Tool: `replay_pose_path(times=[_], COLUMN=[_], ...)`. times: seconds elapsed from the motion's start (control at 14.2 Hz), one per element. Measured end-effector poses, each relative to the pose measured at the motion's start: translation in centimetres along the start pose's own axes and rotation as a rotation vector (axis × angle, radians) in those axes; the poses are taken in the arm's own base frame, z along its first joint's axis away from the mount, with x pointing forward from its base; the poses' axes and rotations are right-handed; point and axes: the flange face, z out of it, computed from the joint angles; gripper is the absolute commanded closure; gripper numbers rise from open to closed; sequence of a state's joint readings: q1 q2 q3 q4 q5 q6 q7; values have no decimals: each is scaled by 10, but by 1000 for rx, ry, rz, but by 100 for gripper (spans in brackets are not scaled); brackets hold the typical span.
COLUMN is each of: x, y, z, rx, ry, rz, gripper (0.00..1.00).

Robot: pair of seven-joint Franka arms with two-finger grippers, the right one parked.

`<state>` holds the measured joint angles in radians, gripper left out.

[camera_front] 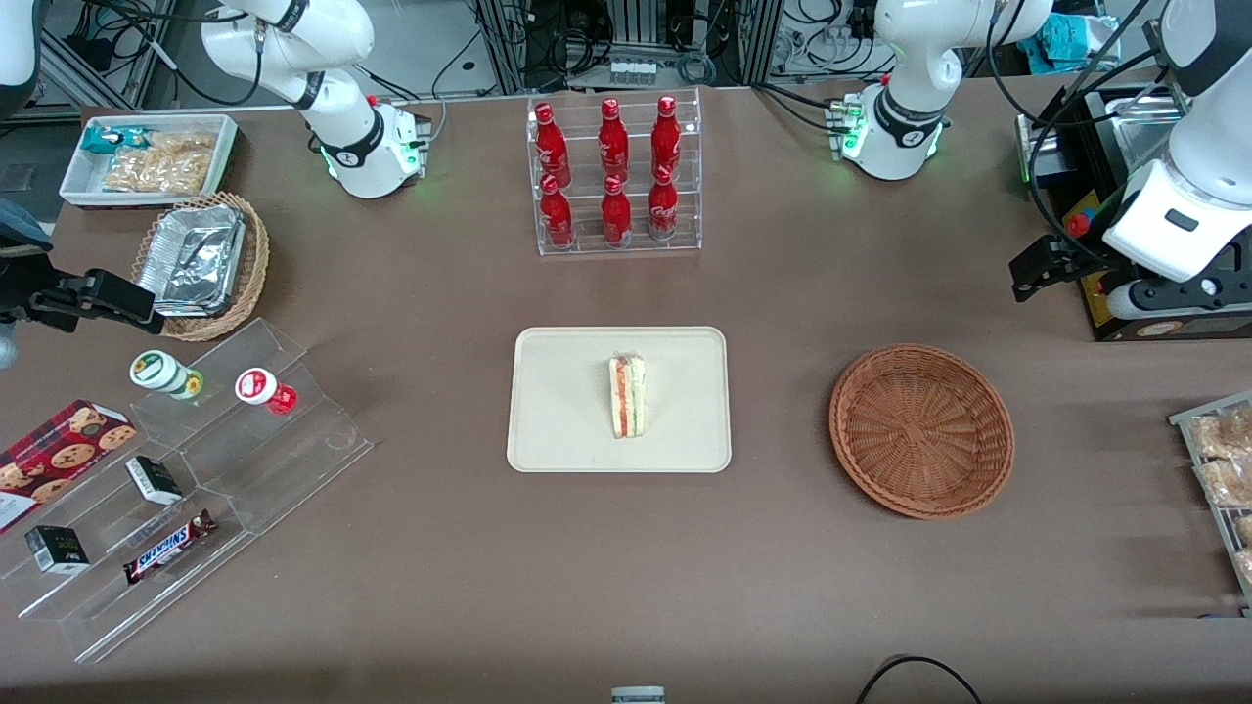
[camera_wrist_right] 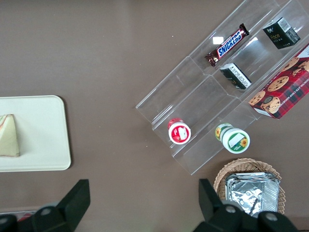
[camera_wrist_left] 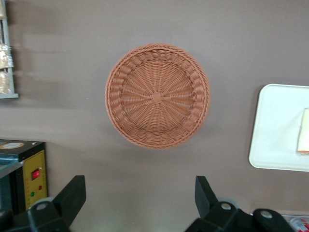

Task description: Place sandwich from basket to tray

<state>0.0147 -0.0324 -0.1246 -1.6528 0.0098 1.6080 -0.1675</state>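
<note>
The sandwich [camera_front: 627, 395] lies on the cream tray [camera_front: 558, 430] at the table's middle; its red and green layers face up. The reddish-brown wicker basket [camera_front: 920, 430] sits empty beside the tray, toward the working arm's end. My left gripper [camera_front: 1039, 266] hangs high above the table, farther from the front camera than the basket, open and empty. The left wrist view shows the gripper [camera_wrist_left: 139, 184] with its fingers wide apart, the empty basket [camera_wrist_left: 158, 95], and the tray's end [camera_wrist_left: 277, 130] with an edge of the sandwich [camera_wrist_left: 304, 137].
A clear rack of red bottles [camera_front: 614, 176] stands farther back than the tray. A black and yellow box [camera_front: 1125, 196] and a rack of pastries [camera_front: 1223, 469] sit at the working arm's end. An acrylic stepped shelf with snacks [camera_front: 186, 489], a tan basket of foil trays [camera_front: 201, 259] and a white bin [camera_front: 147, 156] lie toward the parked arm's end.
</note>
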Motion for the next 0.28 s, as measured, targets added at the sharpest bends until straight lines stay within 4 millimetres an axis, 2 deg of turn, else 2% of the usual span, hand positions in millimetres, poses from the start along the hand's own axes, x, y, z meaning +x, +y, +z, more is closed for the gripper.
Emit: replay_pose_path(times=[0.28], x=[0], y=[-1], z=[0], rx=[-35], ry=[-6], rz=[11], gripper=[0])
